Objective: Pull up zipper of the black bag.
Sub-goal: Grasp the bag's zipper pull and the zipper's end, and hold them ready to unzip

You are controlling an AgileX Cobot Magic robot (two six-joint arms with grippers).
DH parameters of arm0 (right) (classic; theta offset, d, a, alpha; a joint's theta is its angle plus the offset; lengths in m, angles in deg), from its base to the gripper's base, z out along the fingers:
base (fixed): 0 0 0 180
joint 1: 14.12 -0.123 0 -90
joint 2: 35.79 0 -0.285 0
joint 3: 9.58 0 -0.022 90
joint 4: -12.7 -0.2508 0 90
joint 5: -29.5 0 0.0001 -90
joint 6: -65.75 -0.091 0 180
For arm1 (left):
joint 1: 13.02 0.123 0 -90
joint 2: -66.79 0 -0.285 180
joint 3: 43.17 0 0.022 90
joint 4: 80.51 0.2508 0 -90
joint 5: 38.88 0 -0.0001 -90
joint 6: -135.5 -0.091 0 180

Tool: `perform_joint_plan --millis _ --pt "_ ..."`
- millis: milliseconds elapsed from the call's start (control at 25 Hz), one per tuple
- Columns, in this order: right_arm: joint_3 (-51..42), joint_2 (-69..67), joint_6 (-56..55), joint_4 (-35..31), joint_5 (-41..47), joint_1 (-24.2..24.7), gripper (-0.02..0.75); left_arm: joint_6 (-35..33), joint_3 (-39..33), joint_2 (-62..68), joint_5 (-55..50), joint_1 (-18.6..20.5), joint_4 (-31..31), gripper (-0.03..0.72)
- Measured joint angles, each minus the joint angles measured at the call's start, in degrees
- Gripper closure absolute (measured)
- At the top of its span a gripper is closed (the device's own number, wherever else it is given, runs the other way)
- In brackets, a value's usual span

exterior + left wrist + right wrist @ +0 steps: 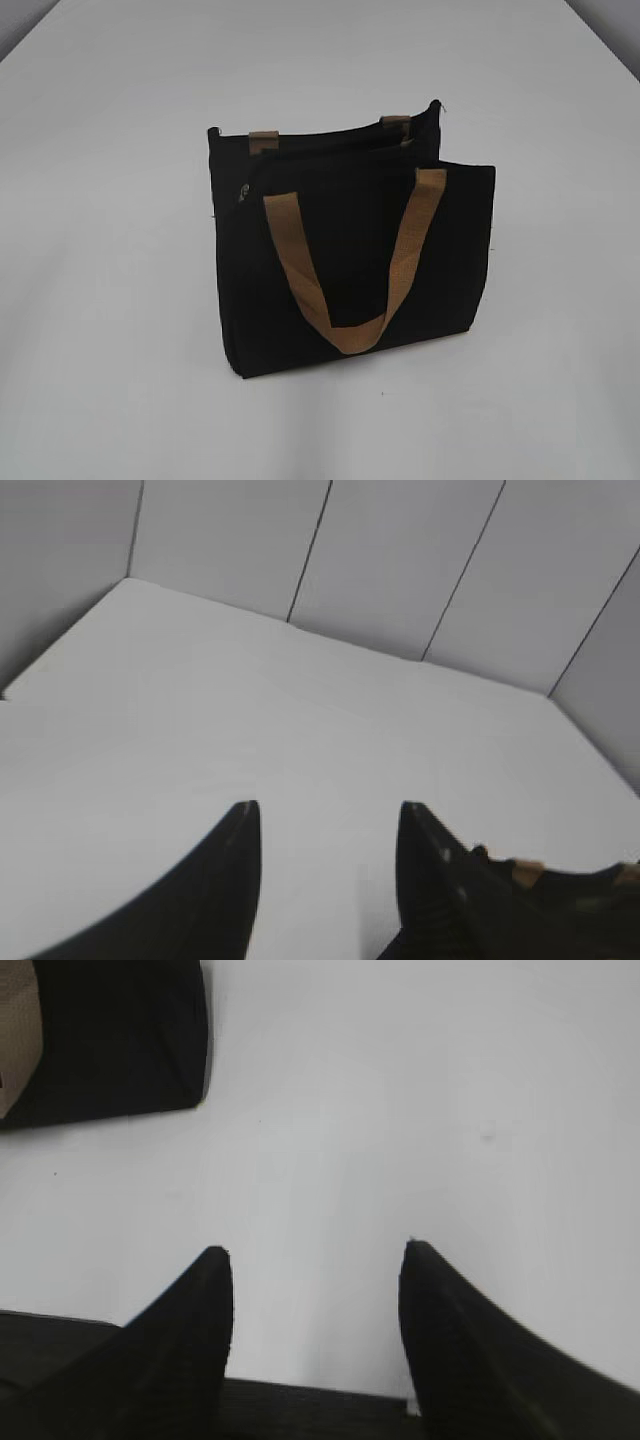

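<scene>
The black bag [350,255] stands upright in the middle of the white table, and its top looks open. One tan strap handle [350,290] hangs down the front panel. A small silvery zipper pull [243,190] shows at the left end of the top edge. Neither gripper shows in the exterior view. My left gripper [325,815] is open and empty above bare table, with part of the bag [575,890] behind its right finger. My right gripper [315,1255] is open and empty, with a corner of the bag [120,1030] at the upper left, well apart.
The white table [110,330] spreads on all sides of the bag. Grey wall panels [400,550] stand behind the table's far edge in the left wrist view. A dark band [310,1410] crosses the bottom of the right wrist view.
</scene>
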Motion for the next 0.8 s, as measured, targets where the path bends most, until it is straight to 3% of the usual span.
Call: perform_joint_plan --millis 160,240,600,800 --pt "1.47 -5.70 2.28 -0.28 -8.82 -2.81 0.320 -9.83 0.00 11.86 11.77 0.00 -11.95 0.349" --pt "1.62 -8.35 2.85 -0.30 -14.32 -3.99 0.320 -13.73 0.00 18.63 16.47 0.00 -14.40 0.349" --pt "1.69 -23.03 3.46 -0.41 -34.74 -10.04 0.320 -16.51 0.00 47.92 43.76 -0.13 -15.20 0.349" --pt "1.69 -30.76 3.51 -0.46 -42.53 -13.21 0.320 -14.23 0.00 62.97 56.51 -4.36 -14.60 0.349"
